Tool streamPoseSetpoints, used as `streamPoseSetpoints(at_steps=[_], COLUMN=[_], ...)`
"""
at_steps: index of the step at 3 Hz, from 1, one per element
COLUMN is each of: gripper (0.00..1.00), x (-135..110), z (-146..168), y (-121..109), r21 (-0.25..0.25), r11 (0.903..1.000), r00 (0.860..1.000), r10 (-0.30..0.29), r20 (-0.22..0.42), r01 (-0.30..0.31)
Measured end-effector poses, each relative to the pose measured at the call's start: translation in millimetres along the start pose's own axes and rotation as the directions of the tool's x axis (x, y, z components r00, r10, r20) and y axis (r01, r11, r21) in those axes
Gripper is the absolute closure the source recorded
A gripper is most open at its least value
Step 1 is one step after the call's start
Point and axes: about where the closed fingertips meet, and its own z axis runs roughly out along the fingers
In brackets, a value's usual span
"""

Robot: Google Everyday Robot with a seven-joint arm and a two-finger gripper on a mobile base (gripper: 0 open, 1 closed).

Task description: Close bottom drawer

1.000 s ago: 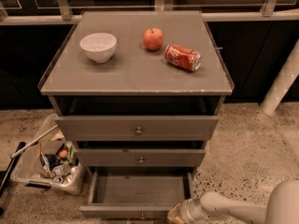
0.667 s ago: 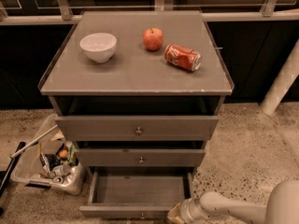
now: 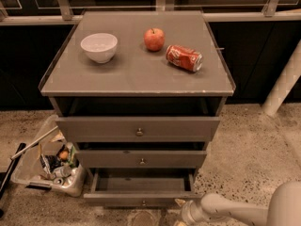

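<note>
While bottom drawer [image 3: 140, 185] gapes, your tool [image 3: 181, 206] sits by its right corner.
Flat grey front; tool's grip: wide open.

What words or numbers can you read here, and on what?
Nothing can be read.
Red soda can lying on the grey cabinet top: white print, too blurred.
Packets in the clear plastic bin on the floor: too small.
Robot's pale hand beside the open grey bottom drawer's front: no text.

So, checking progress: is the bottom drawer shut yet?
Open: the bottom drawer juts past the middle drawer, inside showing. Claw sits by its front corner.
</note>
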Motion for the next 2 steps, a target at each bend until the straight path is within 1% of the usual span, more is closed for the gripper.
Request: streamPoseSetpoints(at_steps=[1,2], gripper=[0.0,0.0], x=[0.0,-8.8], z=[0.0,6.7], y=[0.0,5.7], r21=[0.0,-0.043], r11=[1.0,0.9991], r00=[1.0,1.0], r10=[0.0,-0.005], r20=[0.0,0.021], r01=[0.0,0.006])
